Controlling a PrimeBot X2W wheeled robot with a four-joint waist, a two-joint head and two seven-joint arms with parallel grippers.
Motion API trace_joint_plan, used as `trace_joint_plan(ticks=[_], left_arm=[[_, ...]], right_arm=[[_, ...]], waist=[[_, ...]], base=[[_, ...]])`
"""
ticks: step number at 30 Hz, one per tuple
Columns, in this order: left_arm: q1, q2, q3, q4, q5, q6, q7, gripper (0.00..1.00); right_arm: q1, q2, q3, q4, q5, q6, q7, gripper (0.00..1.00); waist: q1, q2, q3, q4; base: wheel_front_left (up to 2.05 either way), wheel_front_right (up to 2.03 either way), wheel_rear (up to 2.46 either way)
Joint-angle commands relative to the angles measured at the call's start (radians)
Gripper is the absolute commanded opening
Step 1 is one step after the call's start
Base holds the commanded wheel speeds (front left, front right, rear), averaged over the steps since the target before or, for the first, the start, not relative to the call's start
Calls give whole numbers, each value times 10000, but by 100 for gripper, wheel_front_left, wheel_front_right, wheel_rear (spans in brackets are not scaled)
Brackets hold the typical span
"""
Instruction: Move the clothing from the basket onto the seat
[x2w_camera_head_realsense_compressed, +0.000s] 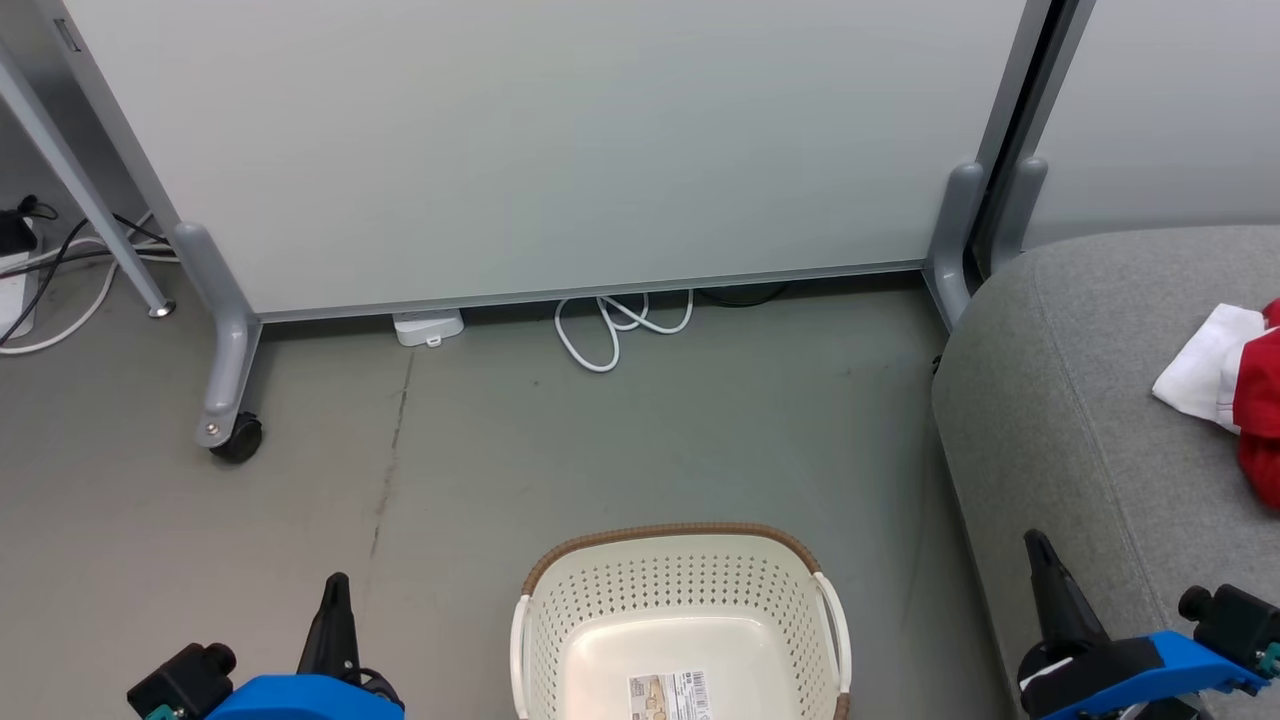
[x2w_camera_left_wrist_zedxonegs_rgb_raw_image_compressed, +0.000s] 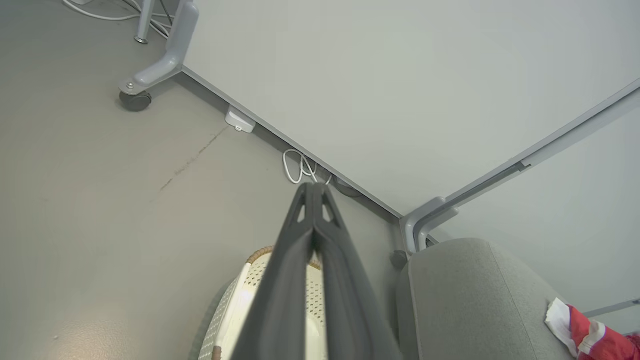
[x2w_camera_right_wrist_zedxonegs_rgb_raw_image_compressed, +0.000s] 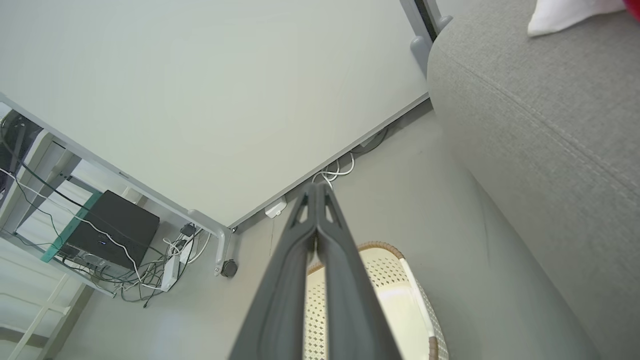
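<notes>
Grey floor (x2w_camera_head_realsense_compressed: 500, 450) runs up to a pale partition (x2w_camera_head_realsense_compressed: 550, 150) on castors, with a white cable (x2w_camera_head_realsense_compressed: 610, 330) looped at its foot. Basket (x2w_camera_head_realsense_compressed: 670, 535) stands on the floor bottom centre, between the two arms. What shows of its inside is bare, just a barcode sticker (x2w_camera_head_realsense_compressed: 668, 695); its near end is cut off by the frame. Clothing (x2w_camera_head_realsense_compressed: 1258, 410), red with a white piece touching it, lies on the seat (x2w_camera_head_realsense_compressed: 1080, 400) at far right, partly out of frame. Left gripper (x2w_camera_head_realsense_compressed: 336, 588) is low left. Right gripper (x2w_camera_head_realsense_compressed: 1036, 545) is low right, seen against the seat's side. Both are clenched, fingers pressed together, nothing in them.

Task looks about done. Risks as I judge them:
- Calling it finished while a garment hides in the basket's unseen near end.
- The pile may sit close to a seat edge I can't see and slide off.
- A right-arm swing could drag the clothes or tip the light basket.
- Rolling forward could catch the cable.
</notes>
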Motion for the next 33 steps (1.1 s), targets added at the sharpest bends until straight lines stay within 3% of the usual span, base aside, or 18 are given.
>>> trace_joint_plan(ticks=[1,33], left_arm=[[-278,11,67,-199,-299,-8,83,0],[-586,-3,617,-885,-3830,-16,1080,0]], right_arm=[[-299,-61,-39,-167,357,1,32,0],[-601,-96,-150,-190,4185,3,577,0]], waist=[[-1,-1,-1,-8],[-1,-1,-30,-217]], base=[[0,0,0],[0,0,0]])
